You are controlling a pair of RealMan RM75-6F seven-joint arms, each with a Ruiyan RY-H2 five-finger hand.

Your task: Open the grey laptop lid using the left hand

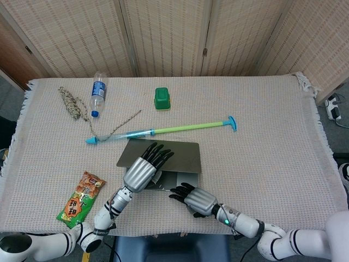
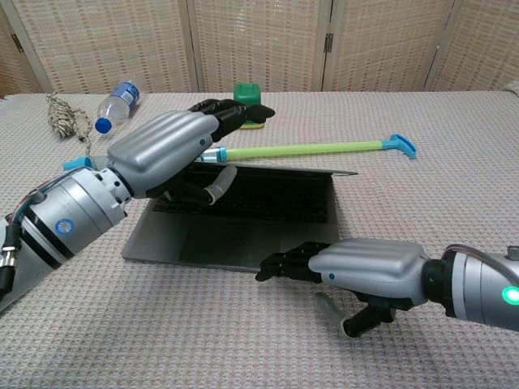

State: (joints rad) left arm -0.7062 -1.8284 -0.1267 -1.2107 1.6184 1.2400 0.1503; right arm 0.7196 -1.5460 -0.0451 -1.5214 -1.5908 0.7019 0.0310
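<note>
Lid-opening judged partly done: grey laptop lid [image 2: 268, 170] raised off the base to a shallow wedge only, front edge lifted, keyboard [image 2: 251, 203] and trackpad exposed beneath in the chest view; screen angle far short of upright, so most of the swing judged left to do. Grey laptop [image 1: 159, 164] placed near the front middle of the cloth-covered surface [image 1: 272, 136], just at 6 o'clock of a long green-and-blue rod [image 1: 163, 131] lying crosswise, hinge side toward the rod. Left hand [image 1: 143, 170] set at the lid's left part, dark fingers [image 2: 231, 112] extended over the top face, thumb tucked under the raised edge toward the keyboard; lid apparently caught between thumb and fingers, though exact contact not fully visible. Right hand [image 2: 361, 267] laid low at the laptop's front right corner, fingers stretched nearly flat and touching or just beside the base edge, thumb hanging below, nothing held; probably steadying the base, contact not certain. Laptop itself: thin, matte grey metal shell, dark keyboard, lid top plain and unmarked. Elsewhere on the surface: green container [image 1: 162, 98] at 12 o'clock of the laptop, water bottle [image 1: 97, 90] and rope bundle [image 1: 71, 102] at 10 o'clock, snack packet [image 1: 80, 200] at 8 o'clock.
</note>
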